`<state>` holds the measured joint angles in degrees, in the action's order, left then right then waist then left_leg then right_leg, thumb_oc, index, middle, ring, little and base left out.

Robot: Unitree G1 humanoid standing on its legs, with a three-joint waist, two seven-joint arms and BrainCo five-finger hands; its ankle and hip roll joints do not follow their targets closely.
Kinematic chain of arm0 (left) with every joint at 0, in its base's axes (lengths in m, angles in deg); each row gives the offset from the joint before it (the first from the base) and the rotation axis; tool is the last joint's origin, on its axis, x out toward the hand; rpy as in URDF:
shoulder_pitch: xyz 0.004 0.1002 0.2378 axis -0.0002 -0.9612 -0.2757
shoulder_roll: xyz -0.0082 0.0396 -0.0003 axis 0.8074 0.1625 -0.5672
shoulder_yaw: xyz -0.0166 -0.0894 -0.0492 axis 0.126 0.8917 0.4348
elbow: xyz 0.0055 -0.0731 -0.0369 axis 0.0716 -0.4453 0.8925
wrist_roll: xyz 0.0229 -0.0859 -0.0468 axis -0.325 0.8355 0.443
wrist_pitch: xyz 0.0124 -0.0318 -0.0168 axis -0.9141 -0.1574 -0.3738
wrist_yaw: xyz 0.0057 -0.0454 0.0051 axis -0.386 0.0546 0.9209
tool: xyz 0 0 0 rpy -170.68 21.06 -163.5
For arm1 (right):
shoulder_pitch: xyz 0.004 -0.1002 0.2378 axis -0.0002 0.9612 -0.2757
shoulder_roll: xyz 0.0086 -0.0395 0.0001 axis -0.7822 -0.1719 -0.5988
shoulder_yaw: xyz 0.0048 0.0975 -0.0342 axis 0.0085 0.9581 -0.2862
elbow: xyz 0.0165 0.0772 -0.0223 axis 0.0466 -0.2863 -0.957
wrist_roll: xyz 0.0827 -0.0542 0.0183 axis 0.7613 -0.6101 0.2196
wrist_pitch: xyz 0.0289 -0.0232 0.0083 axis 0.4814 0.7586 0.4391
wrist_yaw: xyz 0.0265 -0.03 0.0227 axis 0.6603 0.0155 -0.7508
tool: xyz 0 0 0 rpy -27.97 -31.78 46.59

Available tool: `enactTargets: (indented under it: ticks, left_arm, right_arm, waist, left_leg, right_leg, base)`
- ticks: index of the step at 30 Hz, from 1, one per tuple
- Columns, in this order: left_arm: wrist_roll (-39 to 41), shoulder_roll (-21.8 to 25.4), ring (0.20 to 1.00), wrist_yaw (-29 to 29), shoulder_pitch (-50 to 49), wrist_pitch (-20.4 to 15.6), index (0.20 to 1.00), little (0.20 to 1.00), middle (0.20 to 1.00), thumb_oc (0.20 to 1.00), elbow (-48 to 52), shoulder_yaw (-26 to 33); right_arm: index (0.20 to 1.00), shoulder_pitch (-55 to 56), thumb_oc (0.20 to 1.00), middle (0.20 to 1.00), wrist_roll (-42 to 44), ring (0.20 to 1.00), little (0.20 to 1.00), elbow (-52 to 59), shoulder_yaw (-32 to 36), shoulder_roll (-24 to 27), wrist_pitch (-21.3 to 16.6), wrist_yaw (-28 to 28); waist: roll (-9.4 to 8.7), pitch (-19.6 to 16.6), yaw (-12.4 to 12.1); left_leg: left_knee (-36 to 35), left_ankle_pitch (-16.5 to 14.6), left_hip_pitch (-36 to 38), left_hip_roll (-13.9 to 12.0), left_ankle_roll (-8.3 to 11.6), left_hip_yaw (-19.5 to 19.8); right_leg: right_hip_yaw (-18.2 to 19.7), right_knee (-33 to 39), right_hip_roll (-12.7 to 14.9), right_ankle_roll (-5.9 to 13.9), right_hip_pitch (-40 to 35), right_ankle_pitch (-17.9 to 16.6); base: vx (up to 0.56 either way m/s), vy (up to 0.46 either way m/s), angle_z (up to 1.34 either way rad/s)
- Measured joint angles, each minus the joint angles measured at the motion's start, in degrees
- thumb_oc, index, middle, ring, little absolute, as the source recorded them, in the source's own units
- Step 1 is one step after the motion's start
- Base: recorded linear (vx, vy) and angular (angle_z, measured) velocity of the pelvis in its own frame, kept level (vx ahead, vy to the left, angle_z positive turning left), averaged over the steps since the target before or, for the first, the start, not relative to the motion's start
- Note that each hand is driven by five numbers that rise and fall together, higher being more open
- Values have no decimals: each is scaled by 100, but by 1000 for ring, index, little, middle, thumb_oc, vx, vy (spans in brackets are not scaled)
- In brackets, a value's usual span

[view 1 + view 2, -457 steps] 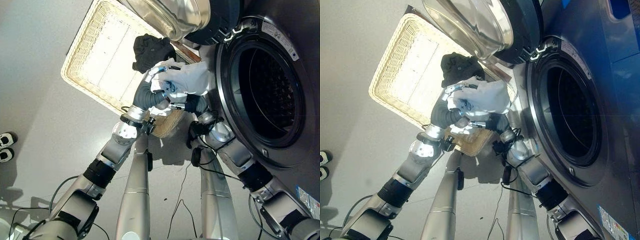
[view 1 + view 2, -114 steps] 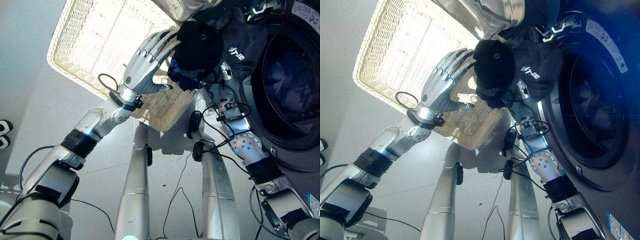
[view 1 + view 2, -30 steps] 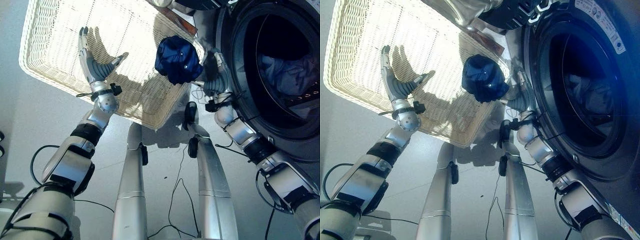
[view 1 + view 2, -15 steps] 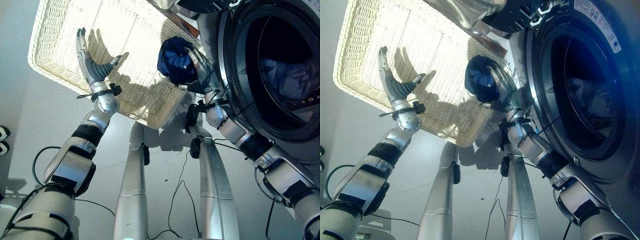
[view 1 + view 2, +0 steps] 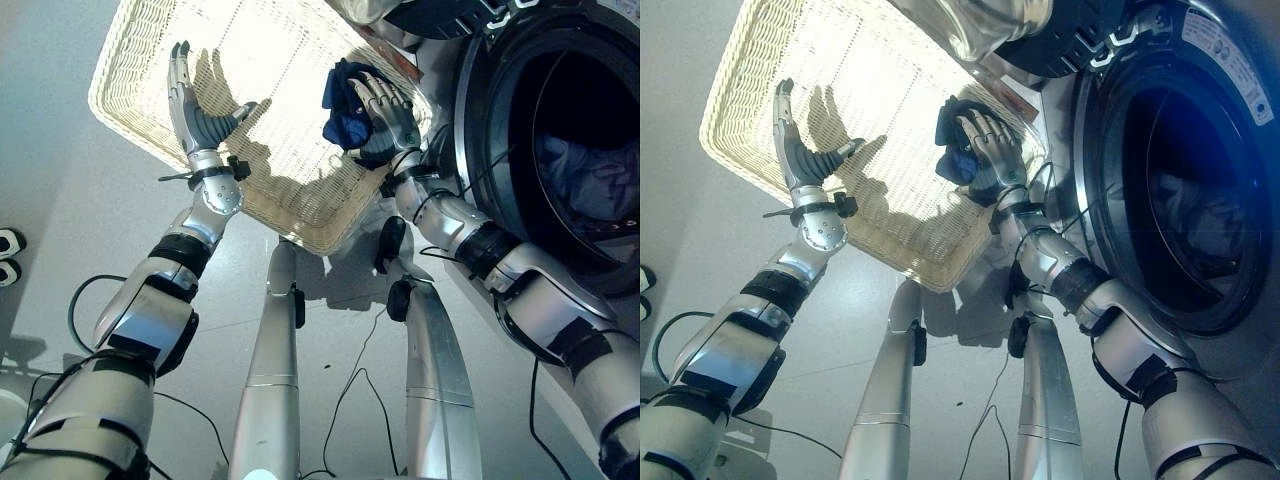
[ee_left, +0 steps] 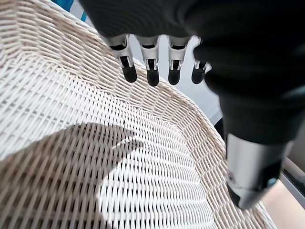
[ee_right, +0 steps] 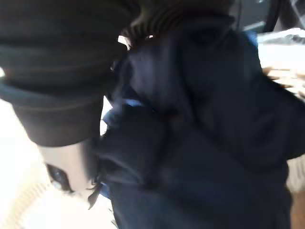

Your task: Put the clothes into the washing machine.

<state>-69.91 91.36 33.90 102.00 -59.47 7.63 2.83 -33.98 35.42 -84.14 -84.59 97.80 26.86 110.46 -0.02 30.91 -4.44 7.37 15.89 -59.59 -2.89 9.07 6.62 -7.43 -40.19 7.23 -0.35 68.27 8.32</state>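
Right hand on the last dark garment in the basket

The right hand (image 5: 388, 118), fingers spread on the navy garment (image 5: 346, 110), lies in the wicker basket (image 5: 140, 95) beside the washing machine (image 5: 590, 130); left hand (image 5: 195, 120) spread. Soft, light, floppy: bunch its bulk.

- The grey floor (image 5: 60, 150) carries everything in the scene.
- A pale wicker basket (image 5: 140, 60) sits on it, just beside the washing machine (image 5: 1240, 330), which stands on the same floor with its round door open.
- A pair of black and white shoes (image 5: 8, 258) rests on the floor, well apart from the basket.
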Motion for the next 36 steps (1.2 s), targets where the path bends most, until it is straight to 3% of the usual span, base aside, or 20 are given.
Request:
enactTargets:
  ticks: [4, 5, 6, 7, 8, 18, 22, 26, 27, 29, 32, 36]
  left_arm:
    - [2, -75, 1000, 17, 27, 0, 1000, 1000, 1000, 1000, -14, -51]
    - [3, -86, 1000, 16, 42, -4, 1000, 1000, 1000, 1000, -13, -115]
    - [3, -91, 1000, 18, 44, -4, 1000, 1000, 1000, 1000, -14, -130]
    - [5, -117, 1000, 17, 47, -3, 1000, 1000, 1000, 1000, -14, -162]
    - [4, -154, 1000, 18, 47, -3, 1000, 1000, 1000, 1000, -13, -193]
    - [4, -221, 1000, 12, 78, 9, 1000, 1000, 1000, 1000, -9, -247]
    - [2, -223, 1000, -19, 74, 10, 1000, 1000, 1000, 1000, -2, -246]
    - [-7, -221, 1000, -54, -3, 15, 1000, 1000, 1000, 1000, 110, -216]
    - [-9, -217, 1000, -68, -75, 17, 1000, 1000, 1000, 1000, 207, -144]
    - [-11, -210, 1000, -76, -148, 19, 1000, 1000, 1000, 1000, 276, -104]
    - [-13, -160, 1000, -87, -318, 29, 1000, 1000, 1000, 1000, 318, 92]
    - [-12, -101, 1000, -106, -388, 28, 1000, 1000, 1000, 1000, 318, 149]
  right_arm:
    - [1000, -199, 1000, 1000, -2, 1000, 1000, -593, -57, -192, 255, -104]
    - [859, -261, 859, 859, -3, 859, 859, -706, -79, -246, 328, -145]
    - [617, -284, 617, 617, -15, 617, 617, -730, -86, -267, 377, -175]
    - [250, -340, 250, 250, -34, 250, 250, -769, -124, -303, 472, -260]
    - [200, -404, 200, 200, -93, 200, 200, -803, -153, -319, 581, -325]
    - [200, -625, 200, 200, -163, 200, 200, -1076, -141, -267, 666, -483]
    - [200, -424, 200, 200, 463, 200, 200, -927, -60, -143, 407, -242]
    - [200, 43, 200, 200, 1933, 200, 200, -450, 695, -14, -297, -211]
    - [200, 378, 200, 200, 2733, 200, 200, -124, 1046, 48, -691, -363]
    - [200, 647, 200, 200, 3533, 200, 200, 56, 1260, 80, -1051, -581]
    - [200, 1391, 200, 200, 6340, 200, 200, 540, 1920, -23, -1985, -1922]
    - [200, 1768, 200, 200, 8804, 200, 200, 605, 2237, -135, -2331, -3334]
  waist:
    - [42, -23, -119]
    - [47, -26, -136]
    - [48, -26, -137]
    - [48, -26, -136]
    - [48, -26, -136]
    - [49, -26, -143]
    - [51, -25, -131]
    - [51, -25, -111]
    - [51, -25, -102]
    - [50, -25, -90]
    - [49, -24, 15]
    - [45, -22, 182]
  left_leg:
    - [0, -25, -1, -3, 28, 30]
    - [-1, -31, 0, -3, 19, 35]
    - [-1, -36, -1, -3, 11, 38]
    - [-1, -36, -2, -2, 11, 42]
    - [-2, -30, -3, 1, 15, 46]
    - [-10, -6, -17, 13, 7, 69]
    - [-15, -9, -17, 14, 12, 72]
    - [-16, -26, -20, 14, 30, 73]
    - [-17, -32, -24, 15, 36, 72]
    - [-11, -34, -26, 20, 38, 69]
    - [22, -59, -28, 22, 52, 57]
    - [45, -74, -29, 20, 44, 32]
  right_leg:
    - [-22, -5, -1, -3, 0, 6]
    - [-27, -5, 0, -4, -3, 6]
    - [-30, -5, -1, -4, -5, 6]
    - [-33, -4, 2, -4, -9, 6]
    - [-39, -4, 7, -3, -10, 6]
    - [-60, -11, 19, 4, -14, 24]
    - [-62, -16, 20, 6, -12, 40]
    - [-61, -20, 21, 4, -6, 61]
    - [-62, -33, 21, -2, 1, 78]
    - [-61, -62, 31, -18, 14, 95]
    - [-61, -73, 38, -63, 22, 123]
    - [-51, -63, 38, -61, 17, 123]
  base:
    - [22, -40, 2]
    - [17, -36, 1]
    - [0, 0, 0]
    - [0, 0, 0]
    - [0, 0, 0]
    - [0, 0, 0]
    - [0, 0, 0]
    - [14, 38, 1]
    - [17, 43, 2]
    - [15, 46, 3]
    - [16, 48, 1]
    - [11, 26, -1]
